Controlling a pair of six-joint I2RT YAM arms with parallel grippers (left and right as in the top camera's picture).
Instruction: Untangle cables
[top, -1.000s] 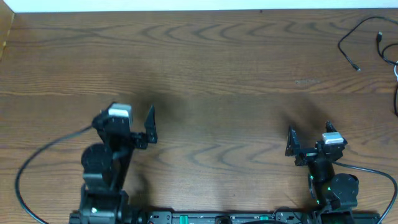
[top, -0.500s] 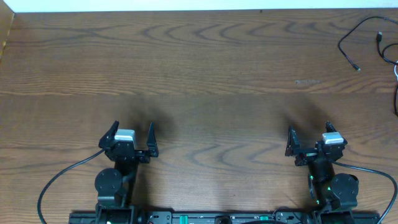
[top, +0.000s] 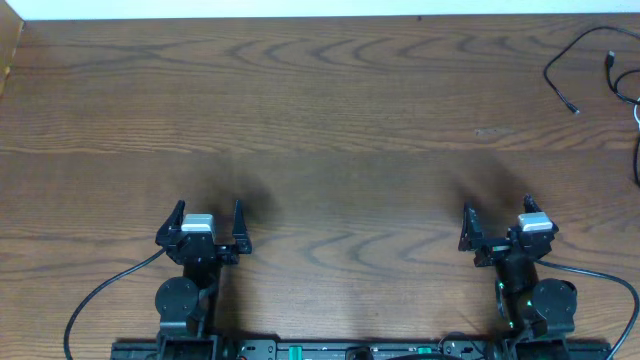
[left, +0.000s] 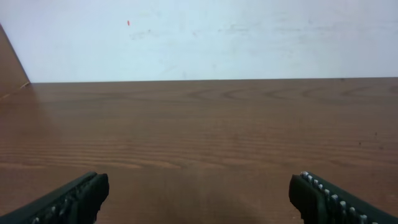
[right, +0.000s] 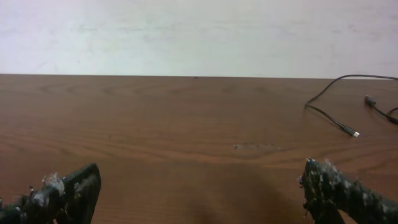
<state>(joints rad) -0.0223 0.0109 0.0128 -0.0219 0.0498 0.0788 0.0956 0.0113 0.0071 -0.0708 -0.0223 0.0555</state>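
Note:
Thin black cables (top: 590, 60) lie at the far right corner of the wooden table, one ending in a small plug (top: 574, 109). In the right wrist view a black cable (right: 333, 112) and its plug (right: 352, 132) show far to the right. No white cable is clearly visible. My left gripper (top: 207, 215) is open and empty near the front left; its fingertips frame bare wood in the left wrist view (left: 199, 199). My right gripper (top: 495, 218) is open and empty near the front right, far from the cables; it also shows in the right wrist view (right: 202, 193).
A white wall (left: 199, 37) borders the table's far edge. A wooden side panel (top: 8, 45) stands at the far left corner. The arms' own thick black cables (top: 100, 290) trail along the front edge.
My left arm has drawn back toward the front edge and turned straight, settling into a pose matching the right arm. The right arm and the cables have not moved.

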